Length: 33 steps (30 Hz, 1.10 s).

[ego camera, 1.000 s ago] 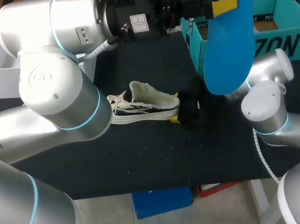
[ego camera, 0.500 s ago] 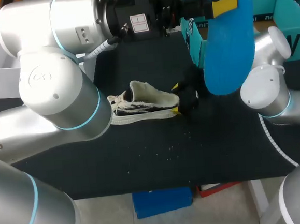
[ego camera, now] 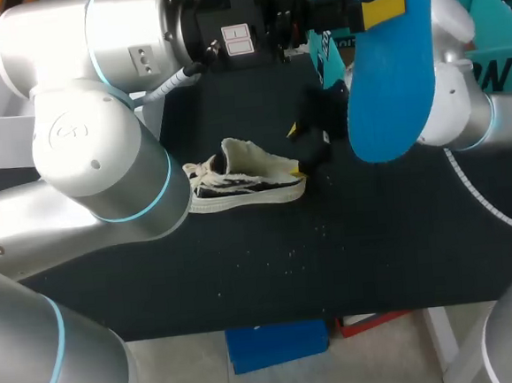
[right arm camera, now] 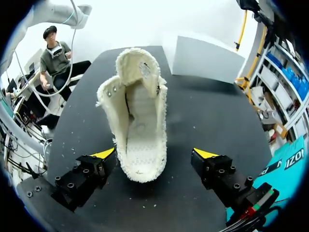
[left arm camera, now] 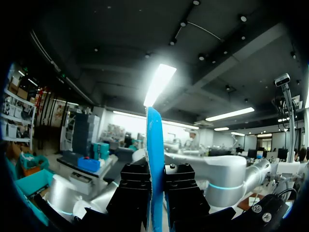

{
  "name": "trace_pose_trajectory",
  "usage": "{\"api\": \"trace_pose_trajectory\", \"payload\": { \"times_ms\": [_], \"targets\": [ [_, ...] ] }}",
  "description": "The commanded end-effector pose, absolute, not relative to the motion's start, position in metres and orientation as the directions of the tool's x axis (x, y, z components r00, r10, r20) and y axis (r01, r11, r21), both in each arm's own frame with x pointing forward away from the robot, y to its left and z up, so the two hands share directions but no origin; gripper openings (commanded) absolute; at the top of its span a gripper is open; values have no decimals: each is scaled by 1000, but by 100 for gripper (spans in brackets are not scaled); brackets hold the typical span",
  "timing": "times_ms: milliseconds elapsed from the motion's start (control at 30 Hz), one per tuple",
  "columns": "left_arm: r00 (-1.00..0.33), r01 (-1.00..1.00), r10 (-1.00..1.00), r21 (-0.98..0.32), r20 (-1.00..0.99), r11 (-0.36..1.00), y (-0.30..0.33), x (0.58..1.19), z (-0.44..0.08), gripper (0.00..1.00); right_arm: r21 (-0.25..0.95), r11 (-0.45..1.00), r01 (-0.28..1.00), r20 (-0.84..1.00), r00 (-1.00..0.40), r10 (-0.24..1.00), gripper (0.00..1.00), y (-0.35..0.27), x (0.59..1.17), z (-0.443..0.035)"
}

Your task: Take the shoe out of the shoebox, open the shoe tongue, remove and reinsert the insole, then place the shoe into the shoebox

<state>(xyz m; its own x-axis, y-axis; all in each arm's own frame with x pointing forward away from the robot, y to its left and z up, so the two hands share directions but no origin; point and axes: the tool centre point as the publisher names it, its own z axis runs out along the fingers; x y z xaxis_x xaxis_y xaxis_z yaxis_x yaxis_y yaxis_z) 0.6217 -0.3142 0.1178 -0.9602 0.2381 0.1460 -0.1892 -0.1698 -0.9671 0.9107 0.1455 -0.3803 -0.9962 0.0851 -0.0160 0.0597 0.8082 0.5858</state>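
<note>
Right fingers (right arm camera: pixel 103 154) apart, risen back from shoe (ego camera: pixel 246 179) heel, left fingers (left arm camera: pixel 136 191) clamped on blue insole (ego camera: pixel 389 83)

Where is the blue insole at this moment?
In the head view the blue insole is right of the middle, held upright in the left gripper, raised above the table between the shoe and the teal shoebox.

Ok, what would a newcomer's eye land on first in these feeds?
The big blue insole, held upright above the table, clamped between the fingers of the left gripper. Then the cream shoe lying on the black table, the right gripper open by one end of it.
</note>
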Motion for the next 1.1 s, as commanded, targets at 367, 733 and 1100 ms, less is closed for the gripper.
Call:
{"api": "trace_pose_trajectory", "payload": {
  "times_ms": [367,733,1100],
  "targets": [
    [-961,-189,233,-966,146,-174,-317,621,117,0,114,993,16,-30,-999,19,84,185,919,-373],
    [-961,-189,233,-966,146,-174,-317,621,117,0,-5,1000,-25,-9,-1000,-25,72,214,924,-374],
    [-961,-189,233,-966,146,-174,-317,621,117,0,-72,997,-38,16,-999,-36,62,229,925,-385]
  ]
}}
